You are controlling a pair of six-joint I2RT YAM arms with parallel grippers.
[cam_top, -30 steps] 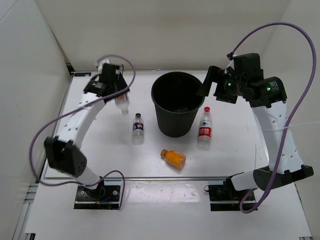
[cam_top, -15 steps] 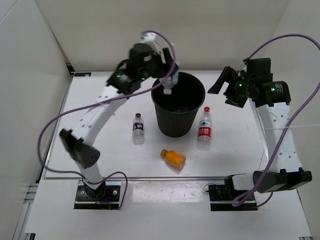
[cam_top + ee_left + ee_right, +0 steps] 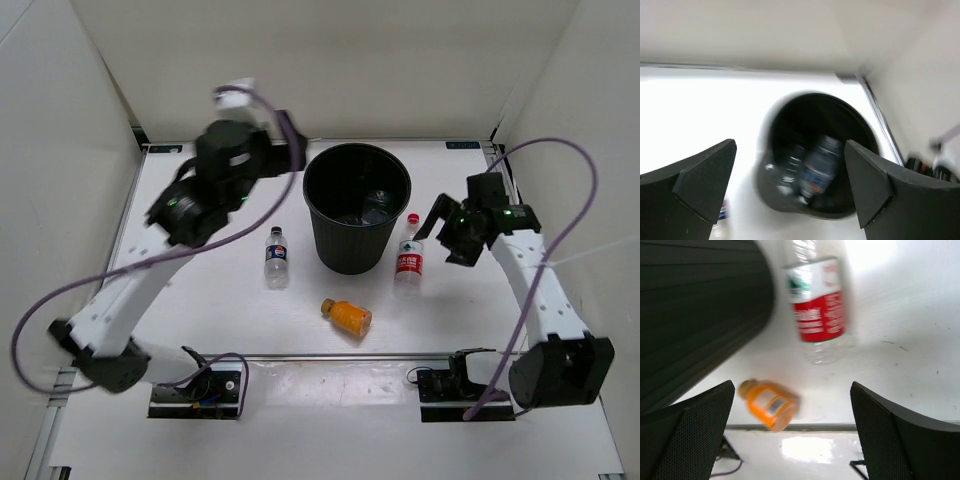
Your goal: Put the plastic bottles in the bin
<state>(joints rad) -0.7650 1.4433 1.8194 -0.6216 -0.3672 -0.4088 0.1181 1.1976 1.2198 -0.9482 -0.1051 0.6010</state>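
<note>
1 black bin (image 3: 350, 250) mid-table (image 3: 200, 300) | 2 grippers: left gripper (image 3: 789, 146), right gripper (image 3: 791, 386), both spread wide, empty | 5 bottles: 2 inside bin, blurred: binned blue-labelled bottle (image 3: 816, 170), clear bottle (image 3: 789, 172); 3 on table: red-labelled bottle (image 3: 409, 258) right of bin, lying blue-labelled bottle (image 3: 277, 256) left, orange bottle (image 3: 347, 316) lying nearer.

labelled bottle (image 3: 276, 256) left of bin (image 3: 350, 250), capped bottle (image 3: 409, 258) right, stubby bottle (image 3: 348, 316) before.

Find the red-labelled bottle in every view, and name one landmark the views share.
Top external: the red-labelled bottle stands right of centre, just right of the bin.
Left wrist: not in it.
Right wrist: top centre, its cap cut off by the upper edge.
Shared landmark: the black bin, at centre in the left wrist view and at upper left in the right wrist view.
</note>
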